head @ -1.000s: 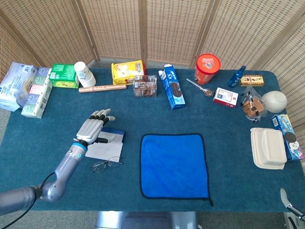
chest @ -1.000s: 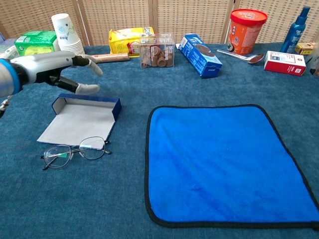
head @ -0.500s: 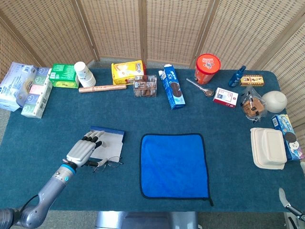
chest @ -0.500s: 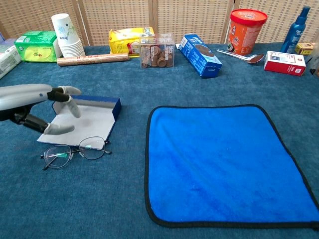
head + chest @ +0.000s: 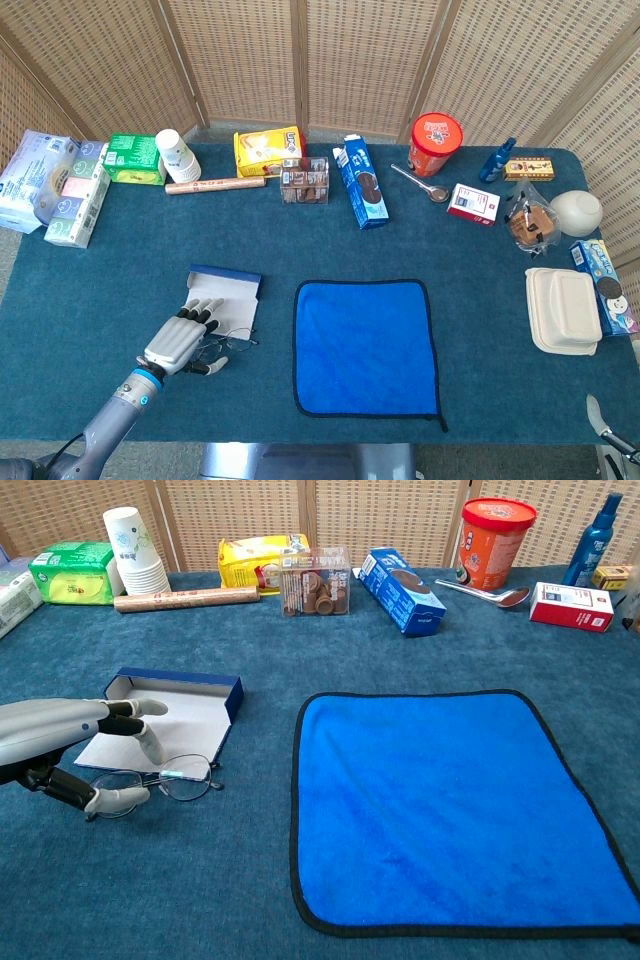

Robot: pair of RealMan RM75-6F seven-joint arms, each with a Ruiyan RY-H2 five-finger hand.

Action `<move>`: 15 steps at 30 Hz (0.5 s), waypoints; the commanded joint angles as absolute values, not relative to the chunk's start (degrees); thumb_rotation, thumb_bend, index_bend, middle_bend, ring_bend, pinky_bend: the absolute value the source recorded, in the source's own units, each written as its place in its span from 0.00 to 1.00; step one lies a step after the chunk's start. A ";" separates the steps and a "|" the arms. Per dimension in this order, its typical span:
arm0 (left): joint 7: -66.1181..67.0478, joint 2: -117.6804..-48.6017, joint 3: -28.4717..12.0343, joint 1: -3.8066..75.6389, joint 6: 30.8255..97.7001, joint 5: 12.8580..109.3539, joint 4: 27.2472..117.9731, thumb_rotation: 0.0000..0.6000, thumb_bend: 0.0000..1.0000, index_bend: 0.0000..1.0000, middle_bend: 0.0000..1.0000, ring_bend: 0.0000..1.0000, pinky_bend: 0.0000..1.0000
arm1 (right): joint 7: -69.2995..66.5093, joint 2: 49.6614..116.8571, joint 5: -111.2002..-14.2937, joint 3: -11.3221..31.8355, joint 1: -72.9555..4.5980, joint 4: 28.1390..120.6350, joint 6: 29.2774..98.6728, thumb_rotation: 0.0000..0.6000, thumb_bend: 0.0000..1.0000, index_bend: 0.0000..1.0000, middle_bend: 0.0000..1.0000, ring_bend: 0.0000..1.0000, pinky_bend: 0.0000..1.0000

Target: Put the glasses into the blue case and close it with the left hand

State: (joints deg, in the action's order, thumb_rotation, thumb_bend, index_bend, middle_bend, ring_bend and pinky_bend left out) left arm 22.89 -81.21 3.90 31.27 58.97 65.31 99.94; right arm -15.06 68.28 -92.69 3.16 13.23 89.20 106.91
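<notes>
Table [image 5: 100, 270]: lying under blue-green carpet, carrying every item listed.
Blue cloth [image 5: 450, 800]: lying flat at centre, right of the case.
Blue case [image 5: 170, 715]: lying open, grey lining facing up, raised blue rim at its far edge.
Left hand [image 5: 70, 750]: hovering over the near left corner of the case, fingers spread apart, gripping nothing.
Glasses [image 5: 165, 780]: lying on the carpet just in front of the case, 1 lens partly hidden under the thumb.
Right hand: partly showing at the lower right edge of the head view.

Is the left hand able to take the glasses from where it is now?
Probably yes. The left hand hangs just over the glasses, its fingers spread around the left lens. Nothing lies between them, and the open blue case sits just behind.
</notes>
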 commanded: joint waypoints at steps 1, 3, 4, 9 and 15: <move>24.15 -81.79 4.21 31.25 59.07 66.05 100.16 0.51 0.26 0.29 0.02 0.00 0.01 | -15.38 68.33 -92.50 3.15 13.37 89.02 106.99 0.67 0.33 0.11 0.13 0.00 0.06; 24.48 -81.99 4.24 31.28 58.97 66.39 100.51 0.51 0.26 0.29 0.02 0.00 0.01 | -15.60 68.38 -92.42 3.15 13.49 88.82 107.13 0.67 0.33 0.11 0.13 0.00 0.06; 24.60 -82.05 4.24 31.29 58.98 66.55 100.62 0.51 0.26 0.29 0.02 0.00 0.01 | -15.66 68.38 -92.40 3.15 13.53 88.77 107.17 0.67 0.33 0.11 0.13 0.00 0.06; 25.32 -82.16 4.57 31.34 58.57 67.41 101.64 0.50 0.26 0.28 0.02 0.00 0.01 | -16.02 68.37 -92.32 3.16 13.70 88.51 107.36 0.67 0.34 0.11 0.13 0.00 0.06; 25.42 -81.56 5.49 31.33 57.38 67.97 103.62 0.51 0.26 0.28 0.01 0.00 0.01 | -16.25 68.36 -92.40 3.22 13.83 88.45 107.67 0.67 0.33 0.10 0.13 0.00 0.06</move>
